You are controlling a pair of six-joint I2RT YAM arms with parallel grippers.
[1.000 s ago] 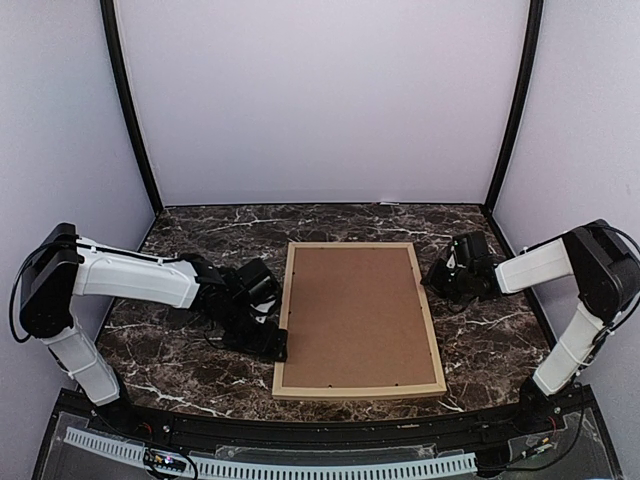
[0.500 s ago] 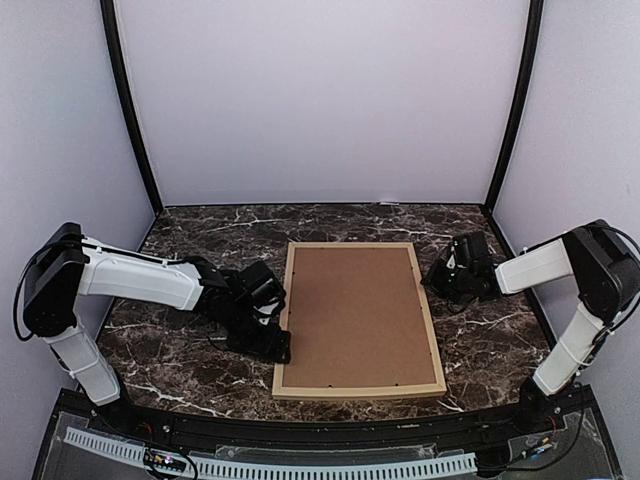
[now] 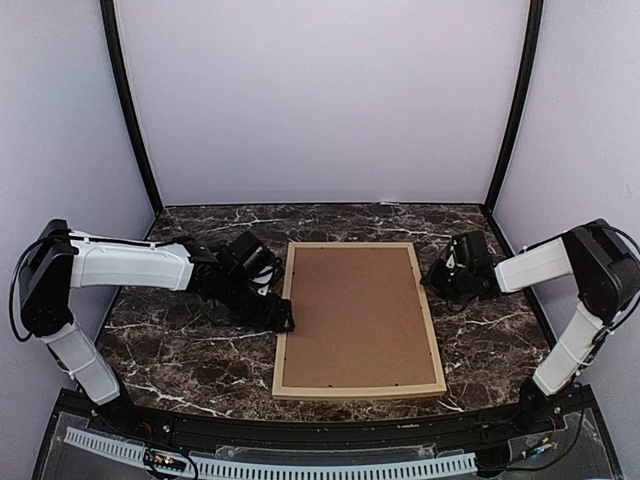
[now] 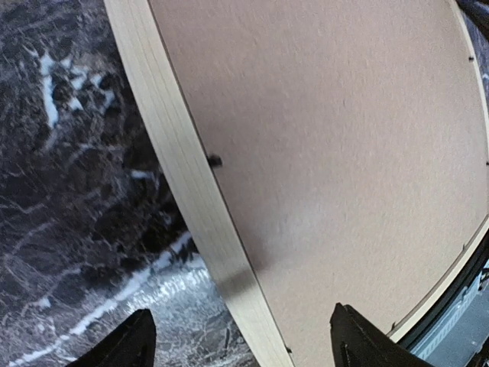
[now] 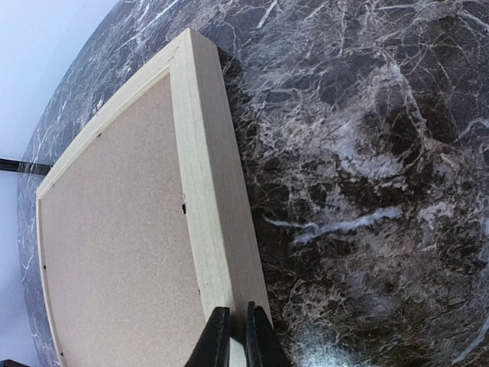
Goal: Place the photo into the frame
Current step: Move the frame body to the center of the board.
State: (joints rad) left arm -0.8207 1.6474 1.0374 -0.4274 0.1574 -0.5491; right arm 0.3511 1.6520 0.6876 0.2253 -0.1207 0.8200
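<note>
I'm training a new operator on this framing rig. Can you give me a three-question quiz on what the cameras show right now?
1. True or false: the left gripper is open, with one finger on each side of the frame's wooden rail.
2. What shows inside the frame? A) a mirror B) a brown backing board C) a white mat
3. Fill in: the right gripper is ___ (open or shut).
Key: 1 true; 2 B; 3 shut.
</note>
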